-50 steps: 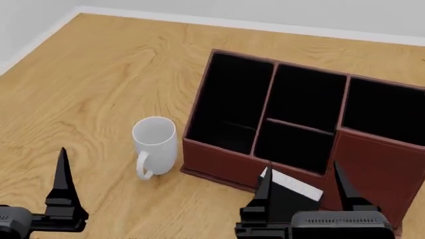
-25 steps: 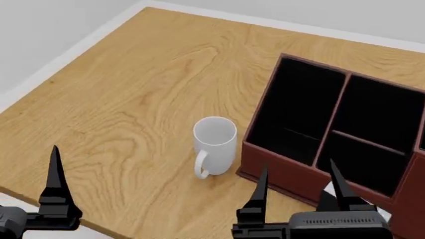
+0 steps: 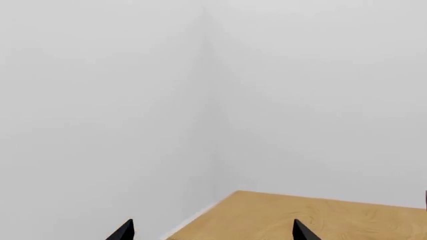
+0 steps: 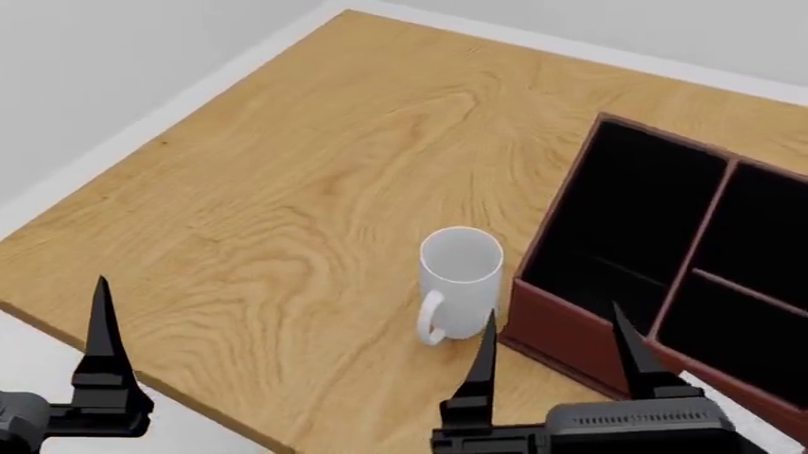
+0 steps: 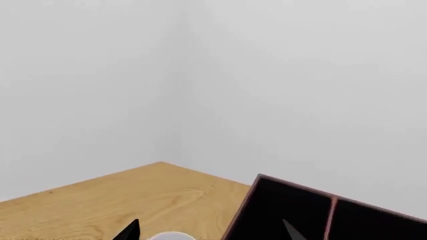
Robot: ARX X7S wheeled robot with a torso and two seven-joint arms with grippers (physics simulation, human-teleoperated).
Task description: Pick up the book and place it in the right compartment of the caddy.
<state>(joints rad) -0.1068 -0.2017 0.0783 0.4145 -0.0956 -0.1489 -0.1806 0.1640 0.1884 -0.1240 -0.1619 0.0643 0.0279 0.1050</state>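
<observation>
**Wooden table, plain grey room, book partly in sight**

While the head camera looks down, a light oak-grain table [image 4: 290, 180] fills the view, pale grey walls [image 3: 100, 100] meeting in a bare corner behind it. On the right sits the caddy [image 4: 569, 326], reddish-brown outside, black inside, cut off by the frame. A white mug [image 4: 457, 279] stands just beside it. Book only partly visible behind the right gripper, no lettering anywhere. Right gripper [image 4: 562, 355] spread wide and empty; left gripper [image 3: 212, 231] likewise, at the table's near edge.

No legible text, labels, brands, numbers or signs in any view. Mug [image 4: 461, 274], caddy [image 4: 569, 326] and table [image 4: 278, 189] surfaces are plain and unmarked.
</observation>
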